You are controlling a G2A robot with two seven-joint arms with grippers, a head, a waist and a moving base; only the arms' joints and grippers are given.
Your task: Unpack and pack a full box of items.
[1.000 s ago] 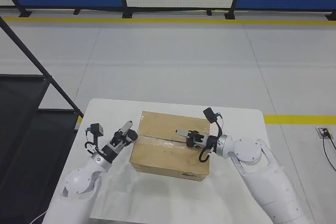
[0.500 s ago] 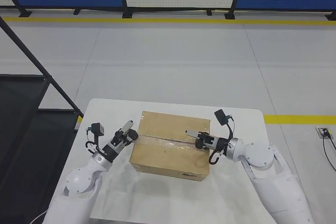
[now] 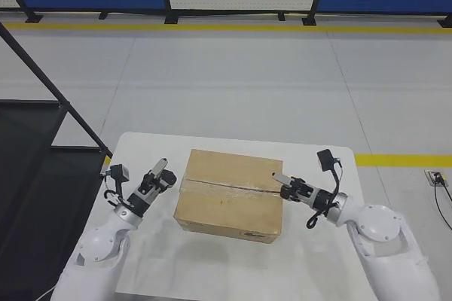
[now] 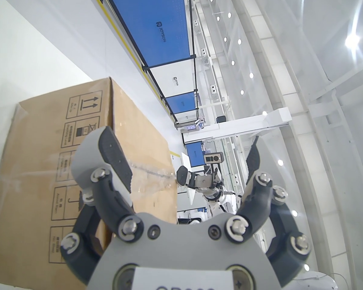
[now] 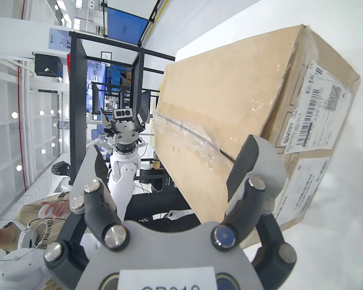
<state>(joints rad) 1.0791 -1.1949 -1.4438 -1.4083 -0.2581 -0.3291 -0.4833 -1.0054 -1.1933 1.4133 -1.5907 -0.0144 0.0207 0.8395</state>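
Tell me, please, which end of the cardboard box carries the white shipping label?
The end of the cardboard box facing the right gripper carries the white label; the end facing the left gripper shows only printed handling symbols.

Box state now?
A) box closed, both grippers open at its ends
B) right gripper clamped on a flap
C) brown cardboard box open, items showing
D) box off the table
A: the brown cardboard box has its top flaps lying flat, and the left gripper and right gripper are open at opposite ends, holding nothing.
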